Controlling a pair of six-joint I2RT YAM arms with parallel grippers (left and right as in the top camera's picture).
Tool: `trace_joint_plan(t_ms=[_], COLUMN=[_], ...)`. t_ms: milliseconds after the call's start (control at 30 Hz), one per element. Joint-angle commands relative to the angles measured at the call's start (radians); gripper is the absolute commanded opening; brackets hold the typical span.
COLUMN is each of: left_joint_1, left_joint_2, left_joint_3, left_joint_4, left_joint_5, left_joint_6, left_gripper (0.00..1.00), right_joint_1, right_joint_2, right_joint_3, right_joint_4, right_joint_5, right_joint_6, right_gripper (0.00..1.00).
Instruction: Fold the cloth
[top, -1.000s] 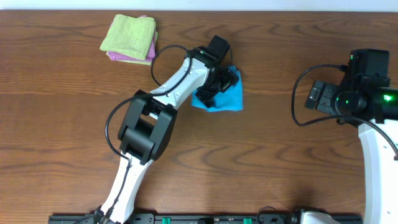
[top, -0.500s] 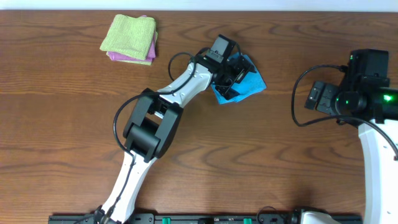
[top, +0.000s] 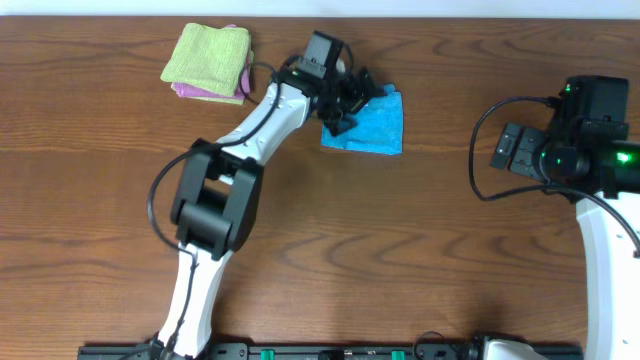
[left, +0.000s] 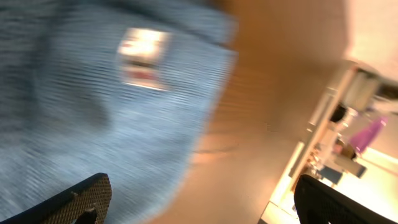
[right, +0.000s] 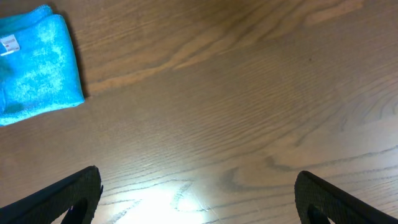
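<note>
Overhead, the cloth (top: 372, 125) lies folded on the tabletop (top: 420, 250), right of the green cloth (top: 208, 52). The left jaws hang spread over its left edge, and the right jaws sit well apart. Left wrist: blurred cloth (left: 74, 112), white tag (left: 144, 57), jaws wide, gripping nothing. Right wrist: jaws spread above the tabletop, cloth (right: 37, 68) at upper left.
</note>
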Motion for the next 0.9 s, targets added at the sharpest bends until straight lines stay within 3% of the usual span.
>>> trace_joint_plan(t_ms=[0, 133, 367, 600, 867], left_joint_1=[-0.01, -0.009, -0.015, -0.023, -0.023], left_joint_2=[-0.086, -0.089, -0.089, -0.053, 0.016], left_joint_3=[-0.003, -0.003, -0.003, -0.003, -0.004], left_joint_4=[0.003, -0.109, -0.386, -0.367, -0.333], left_joint_5=[-0.01, -0.061, -0.332, -0.38, -0.271], left_joint_6=[0.081, 0.222, 0.512, 0.496, 0.373], left_gripper=[0.95, 0.95, 0.95, 0.95, 0.95], right_joint_1=[-0.005, -0.005, -0.005, -0.005, -0.005], right_joint_2=[-0.004, -0.004, -0.004, -0.004, -0.004], right_joint_3=[0.006, 0.006, 0.006, 0.006, 0.006], right_joint_4=[0.001, -0.004, -0.005, -0.003, -0.008], right_joint_5=[-0.008, -0.009, -0.034, -0.034, -0.034], right_joint_6=[-0.012, -0.011, -0.011, -0.011, -0.011], right_gripper=[0.99, 0.99, 0.99, 0.99, 0.99])
